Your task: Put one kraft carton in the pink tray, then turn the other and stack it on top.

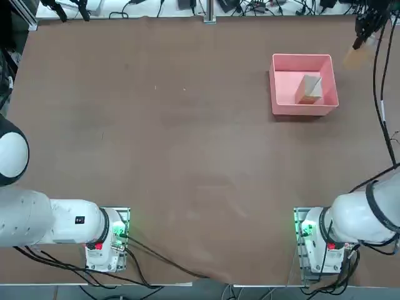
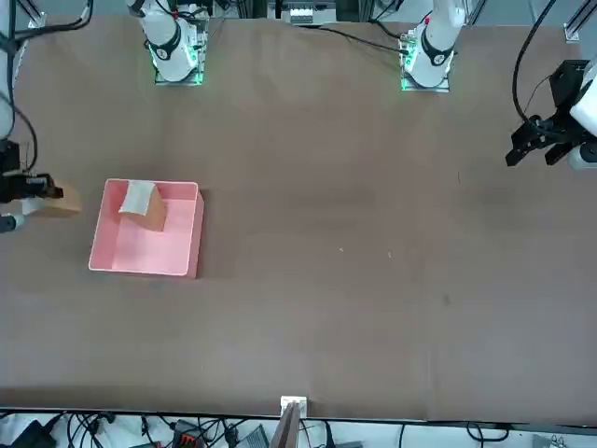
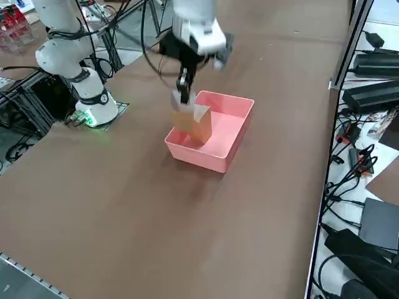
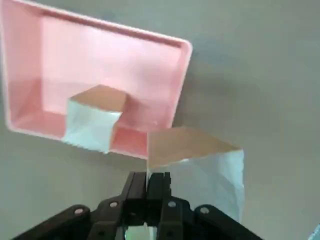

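Carton one (image 1: 311, 88) sits in the pink tray (image 1: 284, 105) near the tabletop's far right corner, freeing me for the second; my end effector (image 4: 150, 182) is clamped on that other kraft carton's (image 4: 200, 165) edge (airborne beside the tray), ready for turning and stacking.

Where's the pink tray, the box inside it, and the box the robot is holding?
pink tray (image 1: 282, 94): top view, bare floor.
carton in the tray (image 1: 312, 87): top view, pale face.
held carton (image 4: 187, 142): right wrist view, brown top face, at the right end effector (image 4: 151, 181).
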You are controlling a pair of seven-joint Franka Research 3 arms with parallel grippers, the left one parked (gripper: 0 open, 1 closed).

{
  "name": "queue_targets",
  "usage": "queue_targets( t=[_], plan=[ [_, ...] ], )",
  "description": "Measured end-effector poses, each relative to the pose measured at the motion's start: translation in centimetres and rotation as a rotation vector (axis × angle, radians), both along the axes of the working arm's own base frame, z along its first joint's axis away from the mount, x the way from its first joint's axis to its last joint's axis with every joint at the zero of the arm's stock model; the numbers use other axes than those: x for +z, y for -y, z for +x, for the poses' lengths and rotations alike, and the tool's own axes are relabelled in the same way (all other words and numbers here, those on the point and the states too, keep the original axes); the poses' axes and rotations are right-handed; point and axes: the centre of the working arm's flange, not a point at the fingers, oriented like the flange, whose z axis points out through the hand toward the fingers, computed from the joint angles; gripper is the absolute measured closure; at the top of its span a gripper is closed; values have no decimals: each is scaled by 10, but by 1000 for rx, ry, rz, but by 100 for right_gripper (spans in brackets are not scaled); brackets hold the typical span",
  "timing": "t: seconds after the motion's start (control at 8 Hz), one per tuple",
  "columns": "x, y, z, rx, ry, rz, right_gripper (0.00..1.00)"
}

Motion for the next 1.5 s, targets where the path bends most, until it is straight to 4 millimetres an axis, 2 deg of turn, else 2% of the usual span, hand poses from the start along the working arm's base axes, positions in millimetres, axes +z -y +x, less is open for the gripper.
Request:
queue_targets(
  t=[0.25, 0.38, 0.5, 0.88, 1.12, 1.25, 1.5],
  plan=[
    [35, -36, -13, 127, 10, 21, 99],
    [42, -49, -16, 244, 10, 46, 99],
    [41, -54, -18, 348, 2, 84, 99],
    [12, -58, -21, 577, -21, 221, 99],
    [-13, -62, -28, 651, -18, 290, 99],
    [-24, -64, -37, 662, 8, 297, 99],
    [-45, -72, -71, 718, 64, 292, 99]
  ],
)
